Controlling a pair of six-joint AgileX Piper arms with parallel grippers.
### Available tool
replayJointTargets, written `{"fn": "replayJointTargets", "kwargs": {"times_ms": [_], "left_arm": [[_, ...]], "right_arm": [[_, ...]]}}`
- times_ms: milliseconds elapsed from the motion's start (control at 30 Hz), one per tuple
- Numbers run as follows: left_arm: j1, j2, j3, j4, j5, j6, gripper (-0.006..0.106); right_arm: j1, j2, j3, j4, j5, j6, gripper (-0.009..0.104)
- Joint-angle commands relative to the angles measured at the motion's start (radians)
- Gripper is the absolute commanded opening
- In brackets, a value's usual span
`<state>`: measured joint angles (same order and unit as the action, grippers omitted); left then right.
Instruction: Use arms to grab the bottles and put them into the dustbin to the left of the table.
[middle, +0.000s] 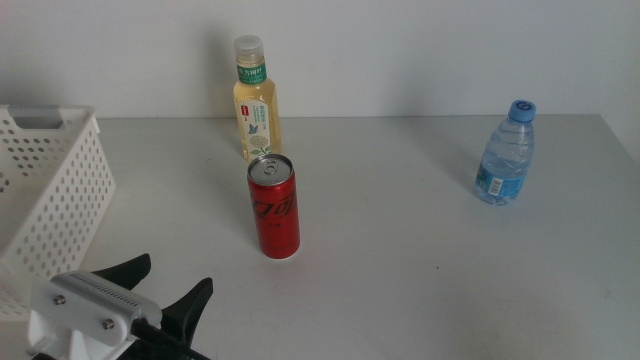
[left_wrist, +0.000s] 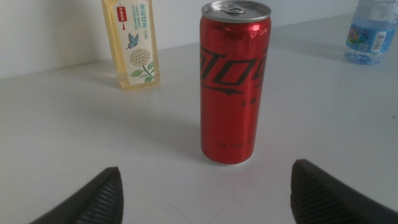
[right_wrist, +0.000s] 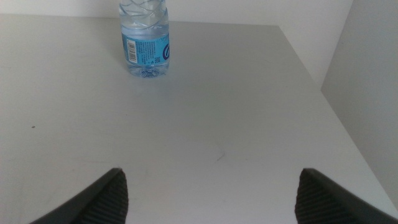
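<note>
**Left end effector lined up on the red can**

Nearest the middle camera is the left end effector (middle: 170, 285), low at the picture's bottom edge, its two dark jaws spread wide and holding nothing. Straight ahead of it, a little farther into the surface (middle: 420, 250), stands the red soda can (middle: 273, 208), upright, its long axis vertical. In the left wrist view the can (left_wrist: 234, 84) sits centred in the gap between the jaws but clearly apart from them, so the coming move looks like a plain forward advance with the jaws closing on the can's sides. The left arm is by far the nearer one to it.

The right end effector (right_wrist: 211, 196) does not show in the middle view; its wrist view shows its jaws also wide apart and empty, facing the water bottle (right_wrist: 145, 40), which stands upright well ahead of it near the surface's right side (middle: 505, 153).

Behind the can, close to the back wall, stands the pale-yellow drink bottle (middle: 256, 100), upright too.

The dustbin (middle: 60, 190), white with perforated walls, sits at the left edge, just beside the left end effector and apparently empty as far as its visible part shows.

Count: one can, two bottles, one dustbin, two end effectors. None of the three containers is in the bin yet.
</note>
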<state>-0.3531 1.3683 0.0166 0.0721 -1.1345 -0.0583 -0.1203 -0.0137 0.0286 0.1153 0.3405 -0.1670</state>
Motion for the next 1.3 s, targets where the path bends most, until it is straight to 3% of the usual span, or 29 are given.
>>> {"fn": "replayJointTargets", "kwargs": {"times_ms": [0, 467, 900, 1267], "left_arm": [[-0.006, -0.012, -0.029, -0.003, -0.163, -0.004, 0.090], [-0.006, -0.002, -0.244, 0.022, 0.058, -0.004, 0.090], [-0.006, 0.239, -0.397, 0.160, -0.023, -0.078, 0.090], [-0.006, 0.383, -0.522, 0.177, -0.025, -0.109, 0.090]], "right_arm": [[0.001, -0.022, -0.009, -0.002, -0.071, -0.009, 0.094], [0.001, -0.022, -0.009, -0.002, -0.071, -0.009, 0.094], [0.001, -0.022, -0.009, -0.002, -0.071, -0.008, 0.094], [0.001, -0.022, -0.009, -0.002, -0.071, -0.008, 0.094]]}}
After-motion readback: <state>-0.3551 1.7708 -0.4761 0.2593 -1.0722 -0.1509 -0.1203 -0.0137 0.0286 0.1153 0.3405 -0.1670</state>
